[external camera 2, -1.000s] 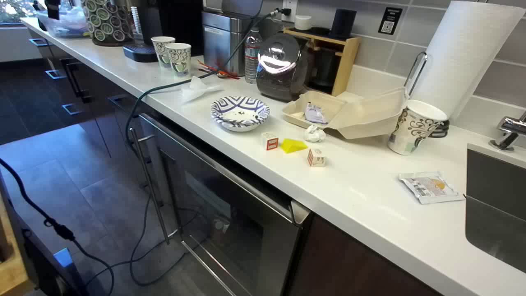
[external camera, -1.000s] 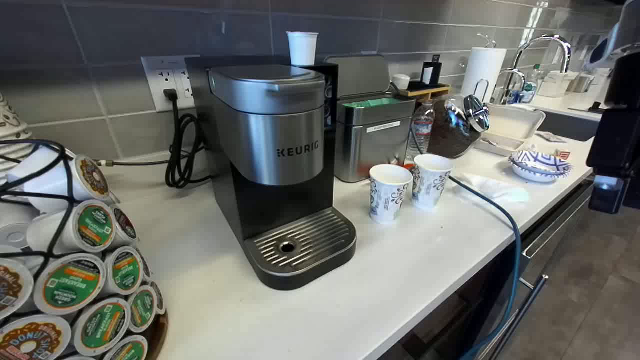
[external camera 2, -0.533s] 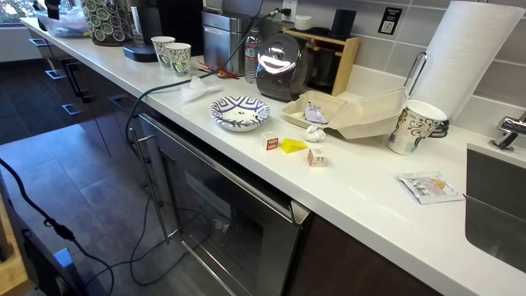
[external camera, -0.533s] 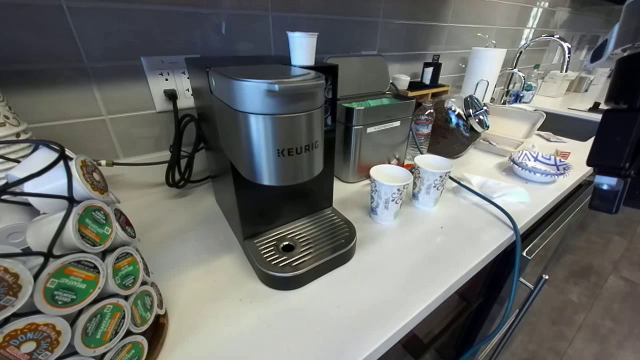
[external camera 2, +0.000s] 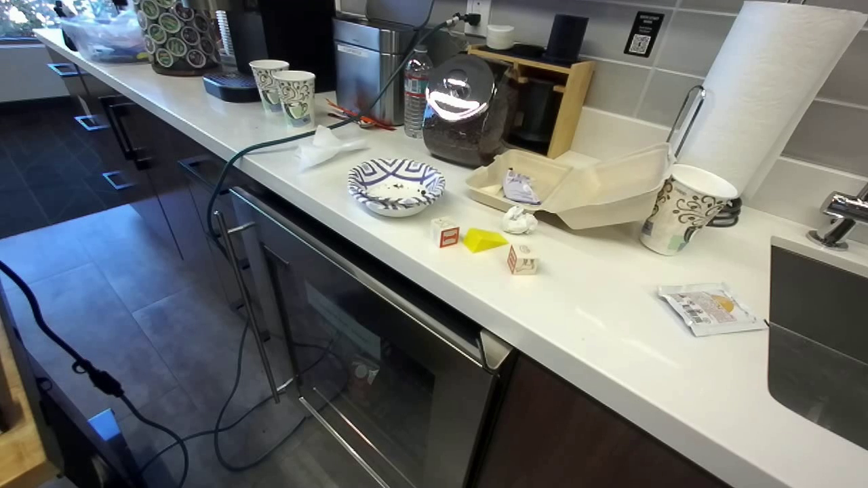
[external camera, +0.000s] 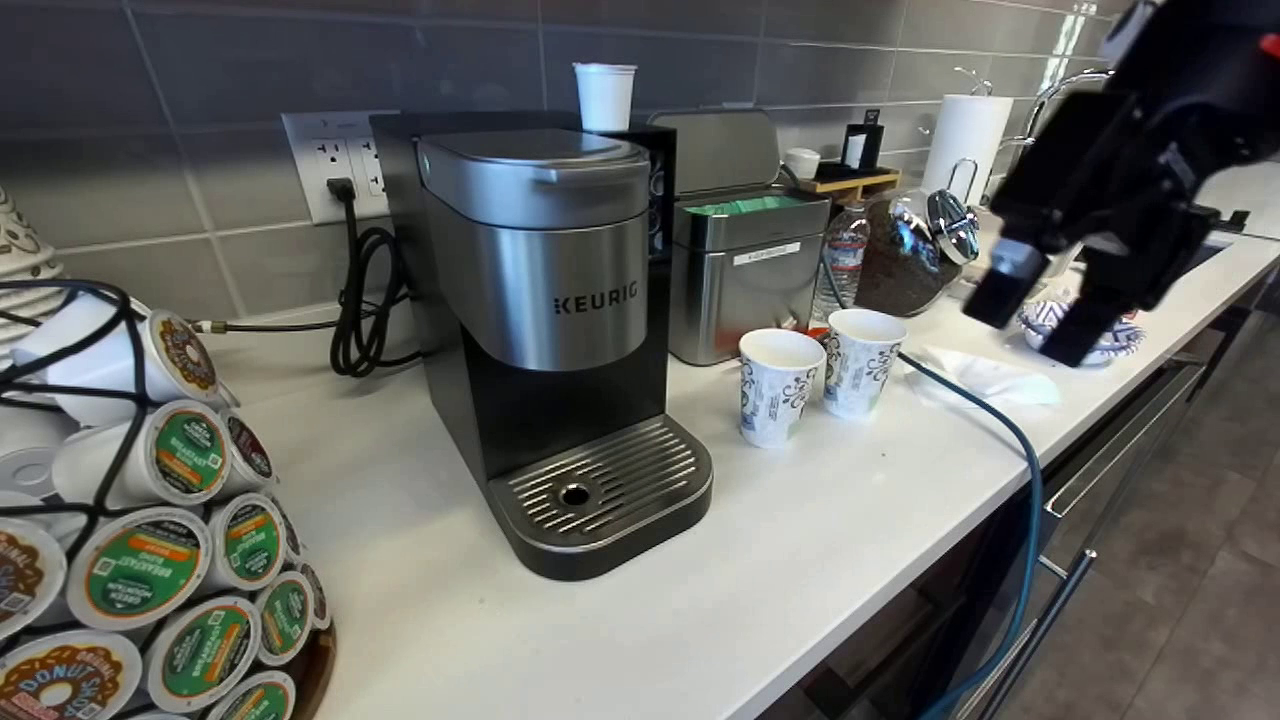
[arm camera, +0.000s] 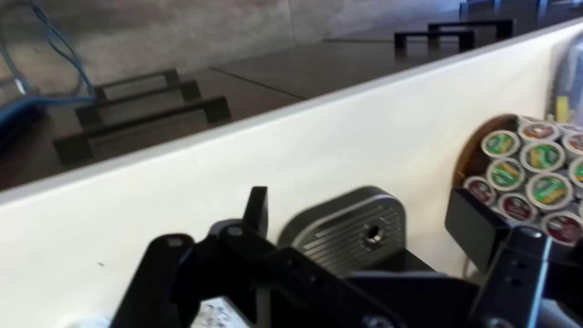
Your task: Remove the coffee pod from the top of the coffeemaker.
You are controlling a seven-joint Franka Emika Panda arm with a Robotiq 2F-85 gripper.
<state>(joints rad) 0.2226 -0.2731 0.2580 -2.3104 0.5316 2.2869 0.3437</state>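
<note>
The grey and black coffeemaker (external camera: 560, 290) stands on the counter with its lid down. A white coffee pod (external camera: 605, 98) stands upright at the back right of its top in an exterior view. The pod is out of view elsewhere. My gripper (external camera: 1030, 320) is right of the coffeemaker, above the counter near the patterned bowl, well apart from the pod. In the wrist view my gripper (arm camera: 366, 214) has its fingers wide apart with nothing between them. The drip tray (arm camera: 346, 228) shows beyond the gap. The gripper is out of the other exterior view.
Two paper cups (external camera: 780, 385) stand right of the coffeemaker, before a metal bin (external camera: 750, 270). A pod carousel (external camera: 150, 540) stands at the left. A blue cable (external camera: 1030, 500) crosses the counter edge. A water bottle (external camera: 847, 255) and glass jar (external camera: 900, 250) stand behind.
My gripper has swung from the right edge of the exterior view leftward over the counter, and it is tilted now. The pod and coffeemaker have not moved.
</note>
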